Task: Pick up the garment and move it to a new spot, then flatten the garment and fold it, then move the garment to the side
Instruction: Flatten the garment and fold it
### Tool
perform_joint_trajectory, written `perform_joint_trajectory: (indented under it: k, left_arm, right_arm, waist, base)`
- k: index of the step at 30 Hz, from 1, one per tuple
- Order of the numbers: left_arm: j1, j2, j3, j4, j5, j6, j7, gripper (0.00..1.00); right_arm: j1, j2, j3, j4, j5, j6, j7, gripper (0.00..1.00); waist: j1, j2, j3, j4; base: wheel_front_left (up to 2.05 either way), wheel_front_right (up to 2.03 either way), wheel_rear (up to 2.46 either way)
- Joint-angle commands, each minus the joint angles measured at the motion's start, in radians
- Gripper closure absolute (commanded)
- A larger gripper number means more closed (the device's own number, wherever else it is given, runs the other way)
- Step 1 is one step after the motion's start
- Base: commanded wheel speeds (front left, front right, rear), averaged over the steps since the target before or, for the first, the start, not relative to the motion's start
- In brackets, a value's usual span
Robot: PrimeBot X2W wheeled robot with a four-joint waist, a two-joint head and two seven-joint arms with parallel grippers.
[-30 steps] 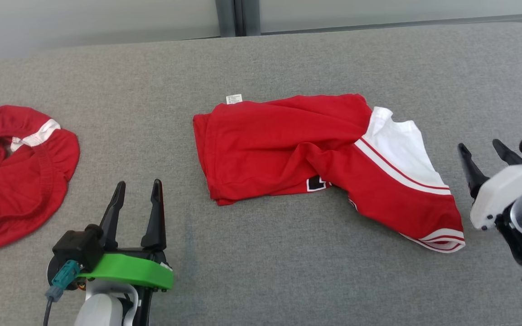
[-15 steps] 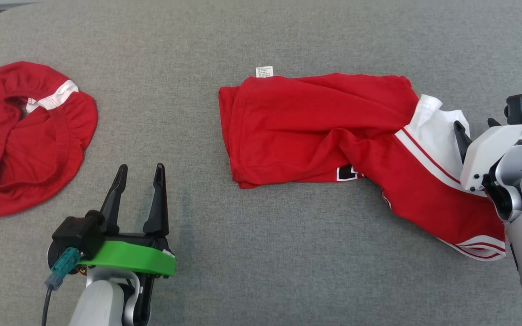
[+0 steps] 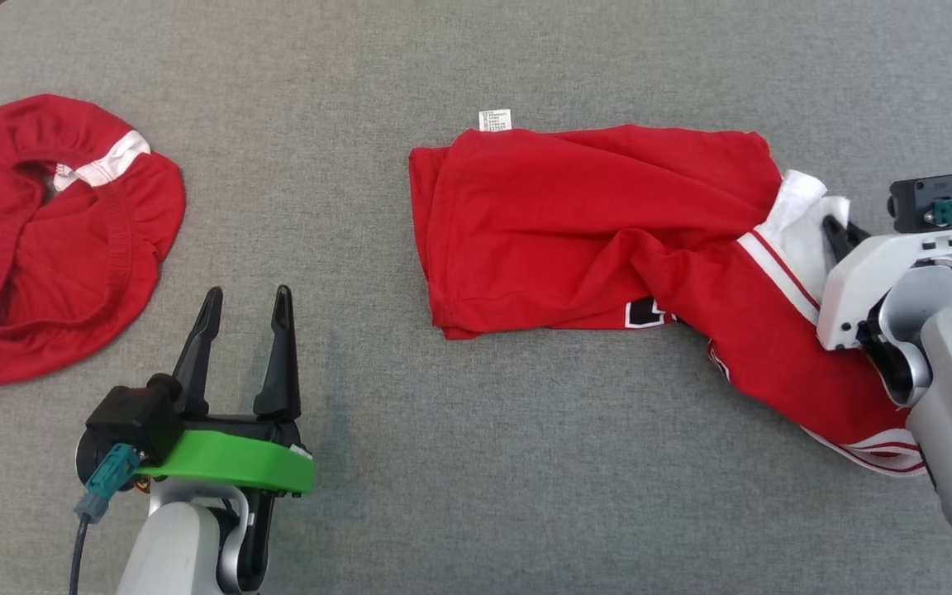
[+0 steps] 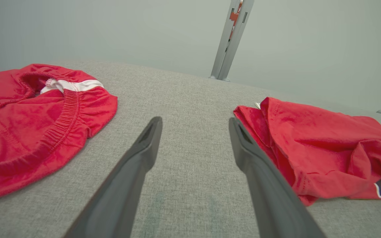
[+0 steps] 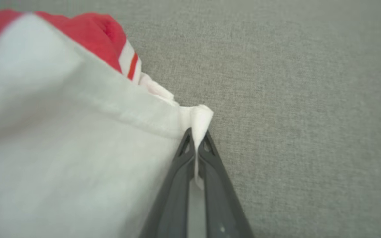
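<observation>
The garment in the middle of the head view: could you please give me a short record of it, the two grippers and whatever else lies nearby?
garment: red jersey with a white panel, rumpled, mostly lying on the grey surface
label: small white tag at the garment's far edge
right gripper: shut on the white panel's corner
left gripper: open, empty, over bare surface, apart from both cloths
other cloth: red shorts with an elastic waistband, far to the robot's left
task stage: garment gripped, not yet flattened or folded

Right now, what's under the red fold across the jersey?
The jersey's white panel peeks out on the right, pinched by the right gripper. A black-and-white print shows partly; the rest is covered.
</observation>
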Motion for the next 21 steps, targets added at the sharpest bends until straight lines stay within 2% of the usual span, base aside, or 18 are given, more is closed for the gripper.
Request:
perform_joint_trajectory:
  k: [1, 5, 10, 18, 21]
  left_arm:
    - [-0.007, 0.003, 0.005, -0.003, 0.008, -0.003, 0.000, 0.00]
    - [0.006, 0.007, 0.015, 0.001, 0.015, -0.003, 0.000, 0.00]
    - [0.032, 0.013, 0.036, 0.007, 0.023, -0.003, 0.000, 0.00]
    - [0.079, 0.012, 0.067, 0.005, 0.016, -0.003, 0.000, 0.00]
    - [0.088, 0.012, 0.069, 0.004, 0.013, -0.003, 0.000, 0.00]
  right_arm:
    - [-0.021, -0.016, -0.005, 0.004, -0.011, -0.002, -0.035, 1.00]
    - [-0.036, -0.032, -0.010, -0.029, -0.046, -0.002, -0.147, 1.00]
    - [0.013, -0.046, -0.036, -0.149, -0.078, -0.002, -0.235, 1.00]
    - [0.221, -0.071, -0.040, -0.497, -0.105, -0.002, -0.220, 1.00]
    - [0.337, -0.072, -0.009, -0.639, -0.041, -0.002, -0.180, 1.00]
  waist:
    - [0.0000, 0.0000, -0.014, -0.006]
    - [0.0000, 0.0000, -0.047, -0.016]
    - [0.0000, 0.0000, -0.092, -0.042]
    - [0.0000, 0.0000, -0.148, -0.098]
    - [0.0000, 0.0000, -0.163, -0.112]
  base:
    - [0.00, 0.00, 0.00]
    - [0.00, 0.00, 0.00]
    - [0.00, 0.00, 0.00]
    - [0.00, 0.00, 0.00]
    - [0.00, 0.00, 0.00]
